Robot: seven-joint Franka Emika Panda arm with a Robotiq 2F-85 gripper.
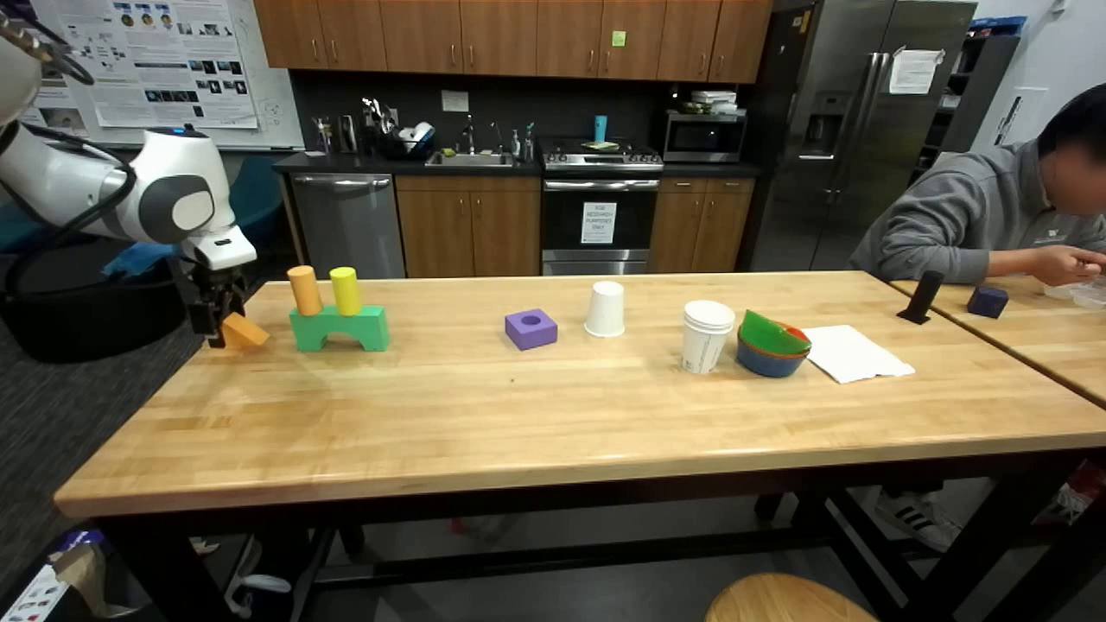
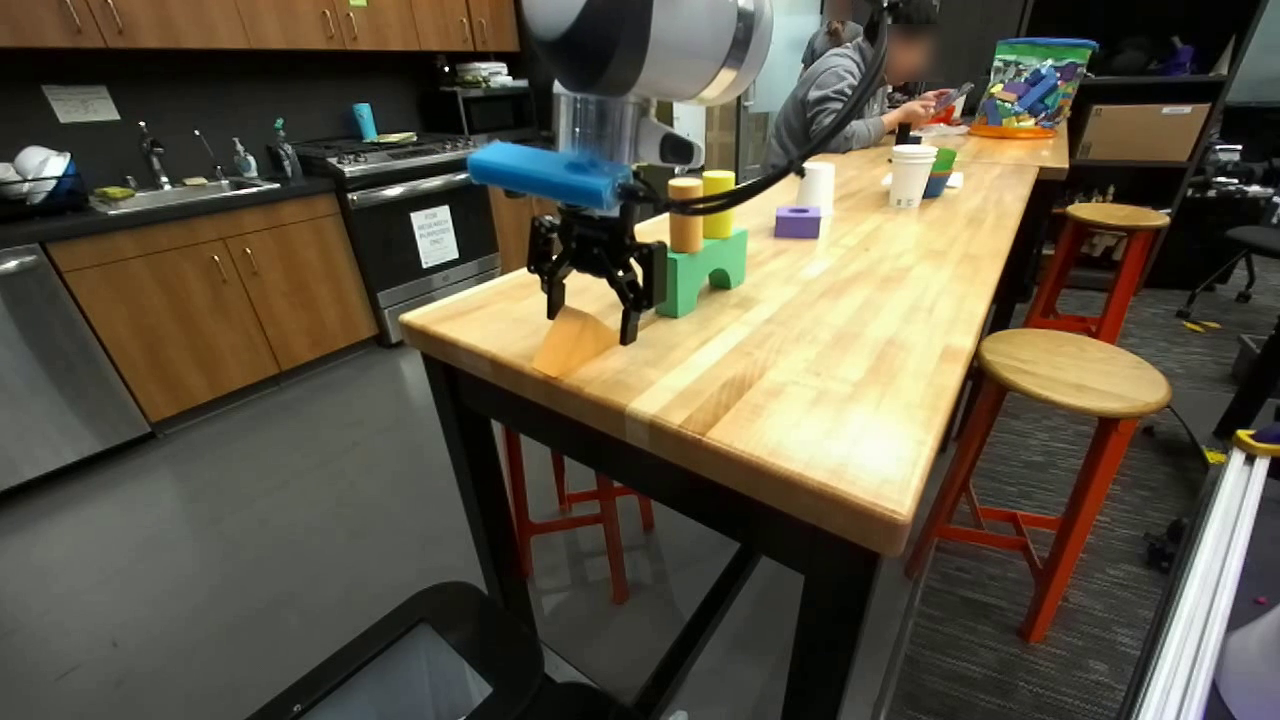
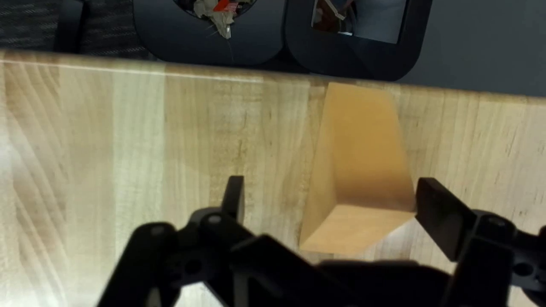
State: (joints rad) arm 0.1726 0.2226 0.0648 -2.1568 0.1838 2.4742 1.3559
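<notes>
A black robot pincer (image 2: 592, 322) points down over the end of a wooden table (image 1: 432, 415), its jaws spread wide around an orange wedge-shaped block (image 3: 362, 149) without gripping it. The block lies on the table close to the edge. In the wrist view it sits between the jaws, well clear of one and just beside the other; whether that nearer jaw touches it is hard to tell. Near the pincer stands a green arch block (image 1: 340, 320) with an orange cylinder (image 1: 305, 290) and a yellow cylinder (image 1: 346, 292) upright on top, side by side. Farther along the table are a purple block (image 1: 523, 335) with a round hole in its top, an upside-down white cup (image 1: 606, 309), a stack of paper cups (image 1: 707, 337) and a blue bowl (image 1: 772, 363) with a green bowl (image 1: 767, 333) tilted inside it. A white sheet (image 1: 855, 354) lies just beside the bowls. Beyond, a person in gray (image 1: 976, 199) leans over a neighboring table (image 1: 1037, 337).
</notes>
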